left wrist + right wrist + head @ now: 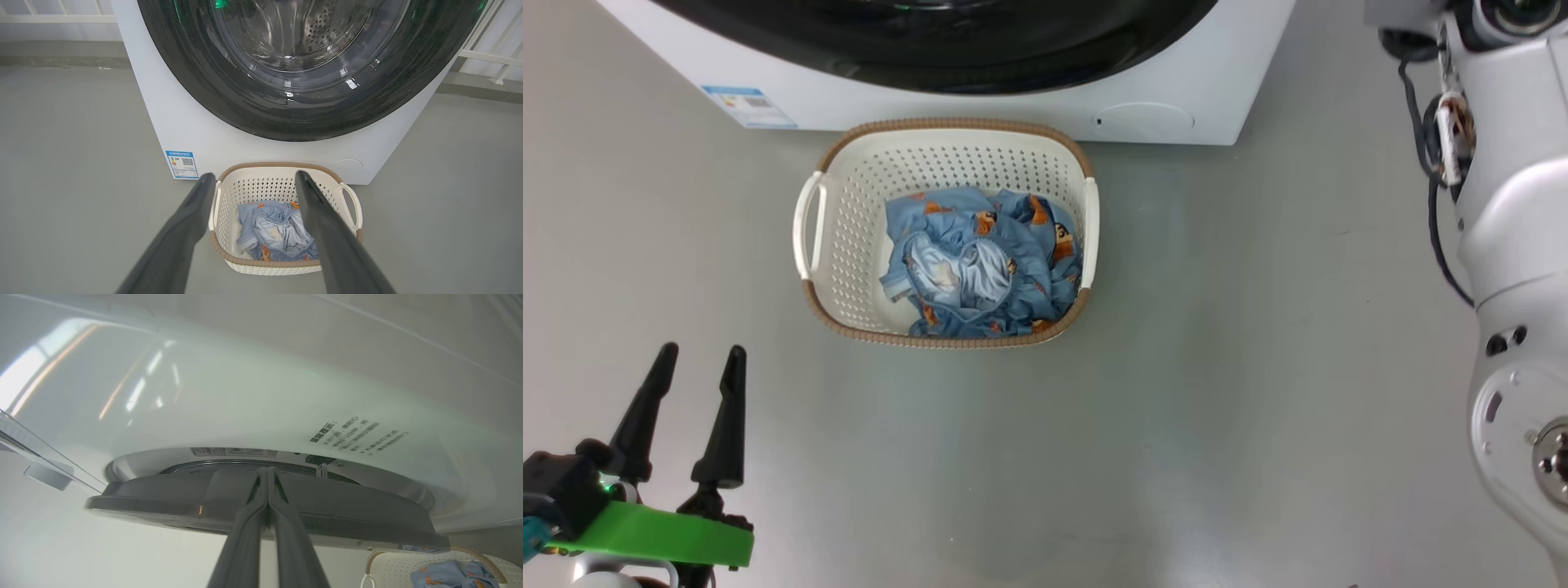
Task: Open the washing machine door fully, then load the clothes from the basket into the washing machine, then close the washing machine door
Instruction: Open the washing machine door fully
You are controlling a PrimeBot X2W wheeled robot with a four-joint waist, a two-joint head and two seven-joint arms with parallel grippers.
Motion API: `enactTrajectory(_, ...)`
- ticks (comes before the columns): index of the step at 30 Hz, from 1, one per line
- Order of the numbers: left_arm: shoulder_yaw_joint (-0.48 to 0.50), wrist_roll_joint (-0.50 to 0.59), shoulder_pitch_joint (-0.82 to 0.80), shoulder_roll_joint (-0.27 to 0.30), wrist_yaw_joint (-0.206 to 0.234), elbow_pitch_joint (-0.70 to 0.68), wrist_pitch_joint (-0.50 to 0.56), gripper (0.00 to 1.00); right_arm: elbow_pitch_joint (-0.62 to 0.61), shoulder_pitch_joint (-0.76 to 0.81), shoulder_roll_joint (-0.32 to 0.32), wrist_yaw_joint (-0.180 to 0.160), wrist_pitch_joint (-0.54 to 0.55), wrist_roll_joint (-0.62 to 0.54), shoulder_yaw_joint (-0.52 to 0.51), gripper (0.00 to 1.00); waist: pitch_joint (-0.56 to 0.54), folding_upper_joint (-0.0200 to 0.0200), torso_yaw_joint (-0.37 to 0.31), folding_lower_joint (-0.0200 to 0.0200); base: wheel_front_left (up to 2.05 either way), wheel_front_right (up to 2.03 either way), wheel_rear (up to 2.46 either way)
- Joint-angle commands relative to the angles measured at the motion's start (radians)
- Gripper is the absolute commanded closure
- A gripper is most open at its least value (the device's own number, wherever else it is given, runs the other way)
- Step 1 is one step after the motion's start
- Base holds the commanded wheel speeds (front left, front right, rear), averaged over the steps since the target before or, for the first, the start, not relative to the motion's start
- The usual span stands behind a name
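The floor [1258,408] is grey and smooth. White rails [61,18] run along the back, far behind.

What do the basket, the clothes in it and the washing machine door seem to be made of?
The basket looks like matte cream plastic: regular moulded holes. The clothes are soft printed fabric, crumpled in folds. The door has a glossy black rim, probably plastic, around clear reflecting glass.

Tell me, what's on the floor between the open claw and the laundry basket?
Nothing. In the head view, the stretch of grey floor between the left gripper and the basket is bare.
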Motion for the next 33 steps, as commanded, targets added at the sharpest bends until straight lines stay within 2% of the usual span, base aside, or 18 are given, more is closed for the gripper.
enactTrajectory(1, 0.037, -0.012, -0.026, 0.042, -0.003, -0.025, -0.008, 0.00, -0.017, -0.043, 0.021, 0.002, -0.007, -0.016, 0.014, 1.00, 0.008, 0.0000, 0.007, 0.0000, 0.00, 0.00, 0.00)
enactTrajectory(12, 0.020, -0.028, -0.051, 0.039, -0.003, -0.035, -0.008, 0.00, 0.111, -0.159, 0.021, 0.002, -0.077, -0.057, 0.038, 1.00, 0.045, 0.0000, 0.034, 0.0000, 0.00, 0.00, 0.00)
enactTrajectory(23, 0.014, -0.044, -0.075, 0.035, -0.003, -0.046, -0.008, 0.00, 0.208, -0.239, 0.021, 0.002, -0.133, -0.050, 0.086, 1.00, 0.077, 0.0000, 0.050, 0.0000, 0.00, 0.00, 0.00)
enactTrajectory(33, 0.020, -0.050, -0.086, 0.031, -0.003, -0.044, -0.008, 0.00, 0.246, -0.251, 0.021, 0.002, -0.098, -0.026, 0.143, 1.00, 0.079, 0.0000, 0.056, 0.0000, 0.00, 0.00, 0.00)
